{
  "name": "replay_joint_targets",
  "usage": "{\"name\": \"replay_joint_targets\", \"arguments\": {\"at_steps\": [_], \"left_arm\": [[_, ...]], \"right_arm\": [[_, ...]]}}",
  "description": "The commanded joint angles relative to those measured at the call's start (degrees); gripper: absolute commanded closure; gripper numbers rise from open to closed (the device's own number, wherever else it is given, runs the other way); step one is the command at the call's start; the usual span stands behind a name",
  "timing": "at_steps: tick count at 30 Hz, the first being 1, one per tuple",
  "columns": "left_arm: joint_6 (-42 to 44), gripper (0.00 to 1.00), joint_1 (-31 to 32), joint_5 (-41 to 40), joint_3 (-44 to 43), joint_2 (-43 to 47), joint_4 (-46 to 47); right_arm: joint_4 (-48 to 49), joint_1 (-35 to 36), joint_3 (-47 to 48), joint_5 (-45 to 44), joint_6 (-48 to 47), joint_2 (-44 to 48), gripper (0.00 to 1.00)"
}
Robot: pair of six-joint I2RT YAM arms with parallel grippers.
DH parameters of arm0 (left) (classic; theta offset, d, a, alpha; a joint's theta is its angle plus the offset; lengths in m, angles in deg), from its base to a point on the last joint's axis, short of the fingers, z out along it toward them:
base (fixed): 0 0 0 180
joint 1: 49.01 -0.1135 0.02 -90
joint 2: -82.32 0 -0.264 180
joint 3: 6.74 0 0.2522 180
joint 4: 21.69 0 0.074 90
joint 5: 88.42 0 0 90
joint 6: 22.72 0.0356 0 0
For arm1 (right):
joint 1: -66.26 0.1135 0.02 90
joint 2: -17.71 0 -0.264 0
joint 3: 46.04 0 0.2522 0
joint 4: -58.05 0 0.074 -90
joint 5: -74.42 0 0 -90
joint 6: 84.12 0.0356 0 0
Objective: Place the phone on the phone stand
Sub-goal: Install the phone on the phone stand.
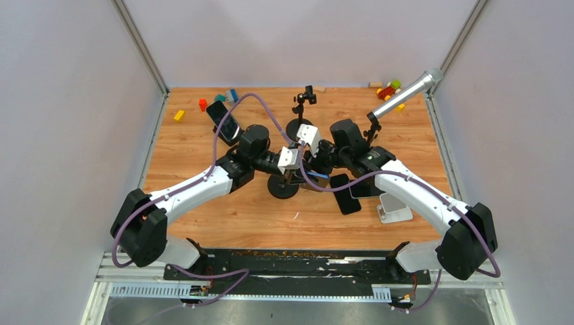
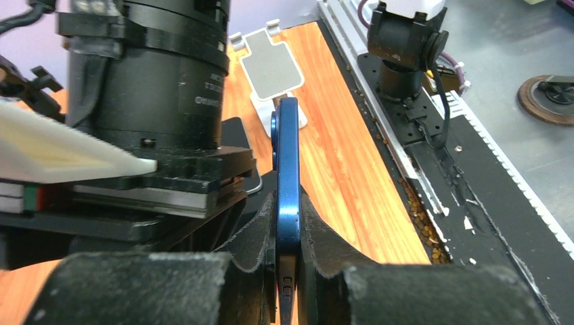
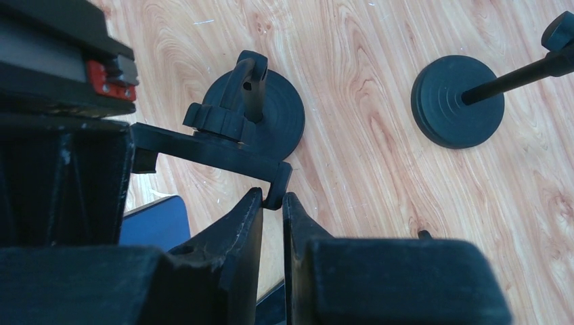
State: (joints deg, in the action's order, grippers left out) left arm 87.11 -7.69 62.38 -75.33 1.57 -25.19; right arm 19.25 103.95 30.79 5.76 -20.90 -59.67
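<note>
The blue phone (image 2: 288,169) stands on edge, and my left gripper (image 2: 288,206) is shut on its lower end, with a padded finger on each face. The phone stand (image 3: 260,115) is black, with a round base and a hinged clamp arm on top. My right gripper (image 3: 273,198) is shut on the end tab of that clamp arm, well above the wood. In the right wrist view a corner of the blue phone (image 3: 157,223) shows left of the fingers. In the top view both grippers meet over the stand's base (image 1: 282,187) at the middle of the table.
A second black stand (image 1: 301,125) with an upright post is behind the grippers. A black phone (image 1: 345,193) lies flat to the right, beside a white stand (image 1: 394,208). Another phone (image 1: 223,120) leans at the back left. Toy blocks (image 1: 389,89) lie at the back, and a silver cylinder (image 1: 406,95) is held up on a black stand there.
</note>
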Motion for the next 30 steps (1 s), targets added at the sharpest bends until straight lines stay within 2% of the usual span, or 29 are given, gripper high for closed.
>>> {"name": "replay_joint_targets", "arguments": {"at_steps": [1, 22, 30], "left_arm": [[0.4, 1.0, -1.7, -0.2, -0.1, 0.7, 7.8], [-0.3, 1.0, -4.3, -4.2, 5.3, 4.6, 8.9], [-3.8, 1.0, -4.7, -8.2, 8.6, 7.1, 13.4]], "right_arm": [[0.6, -0.2, 2.2, 2.4, 0.6, 0.9, 1.0], [0.6, -0.7, 1.6, 2.1, 1.3, 1.3, 1.0], [0.8, -0.8, 1.0, 0.7, 1.6, 1.5, 1.0]]}}
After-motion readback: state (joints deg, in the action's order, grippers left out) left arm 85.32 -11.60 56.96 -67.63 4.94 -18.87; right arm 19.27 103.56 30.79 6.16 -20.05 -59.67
